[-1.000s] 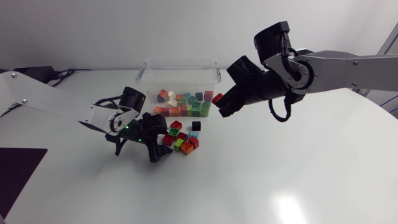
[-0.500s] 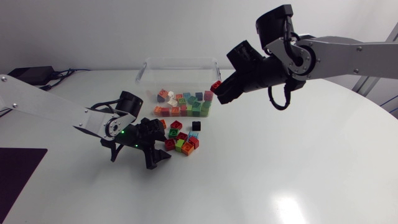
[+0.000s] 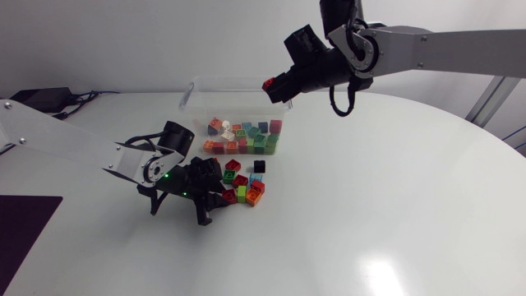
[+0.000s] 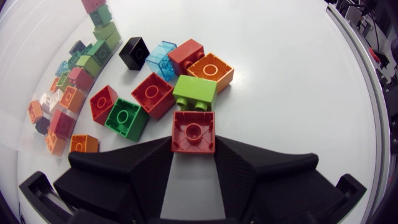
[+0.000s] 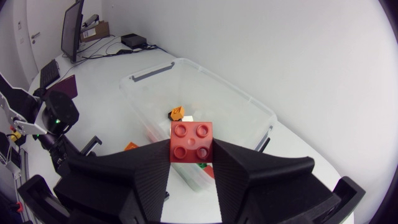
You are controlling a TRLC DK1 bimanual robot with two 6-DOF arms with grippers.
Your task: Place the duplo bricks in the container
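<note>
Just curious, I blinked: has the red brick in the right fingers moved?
Yes: the held red brick went from beside the container to above its rim.

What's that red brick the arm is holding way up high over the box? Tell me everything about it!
The red brick is a small square piece of shiny plastic with four round studs on one face, in two rows. The studs face the right wrist camera. It is pinched on two opposite sides by the black jaws of the right arm. It hangs in the air over the clear container, near its rim, touching nothing but the jaws.
</note>
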